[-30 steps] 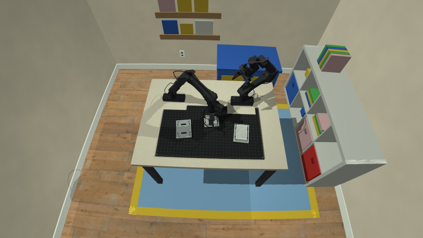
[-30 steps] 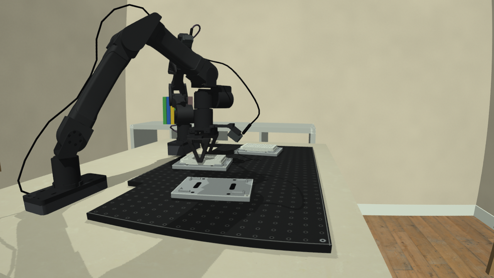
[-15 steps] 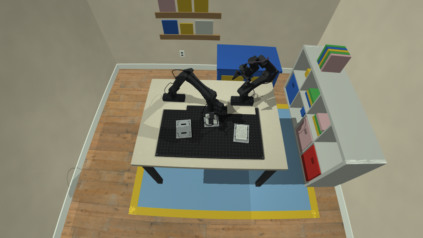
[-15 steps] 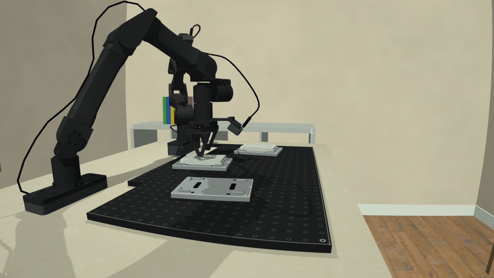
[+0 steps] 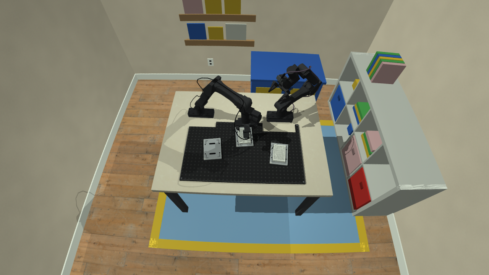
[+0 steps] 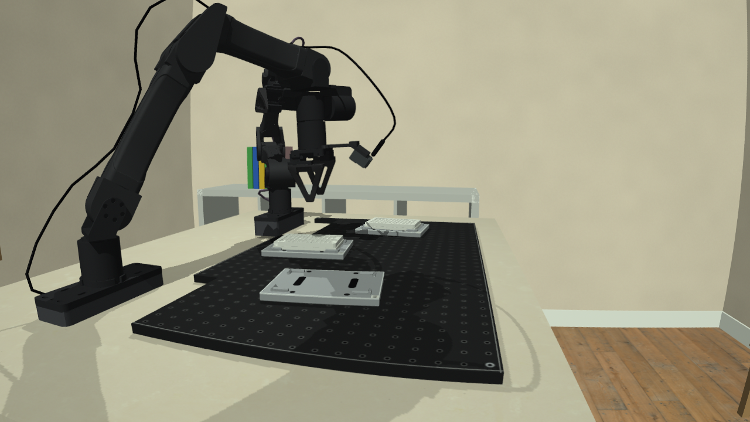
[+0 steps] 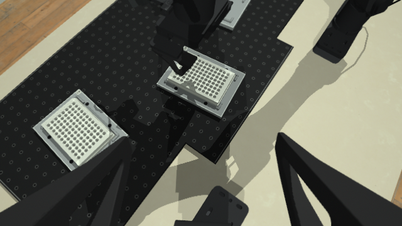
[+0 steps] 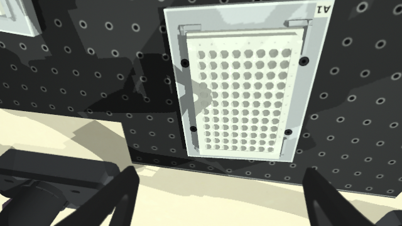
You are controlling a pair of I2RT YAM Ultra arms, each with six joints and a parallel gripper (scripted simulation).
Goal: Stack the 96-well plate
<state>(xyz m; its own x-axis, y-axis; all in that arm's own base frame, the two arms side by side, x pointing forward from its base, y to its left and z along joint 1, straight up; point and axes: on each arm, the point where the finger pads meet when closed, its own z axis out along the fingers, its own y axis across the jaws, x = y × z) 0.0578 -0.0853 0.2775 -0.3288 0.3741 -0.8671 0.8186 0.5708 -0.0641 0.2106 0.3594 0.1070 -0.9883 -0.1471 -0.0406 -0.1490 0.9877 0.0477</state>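
Observation:
One white 96-well plate lies flat in the middle grey nest; it also shows in the exterior view, the left wrist view and the right wrist view. That nest has an A1 label at one corner. My right gripper is open and empty, well above this plate, with its fingers wide apart. A second plate sits flat in the nest nearer the shelf unit. My left gripper is open and empty, held high near its base.
A third nest is empty, on the other side of the middle one. All three nests sit on the black breadboard. The arm bases stand behind its far edge. A white shelf unit stands beside the table.

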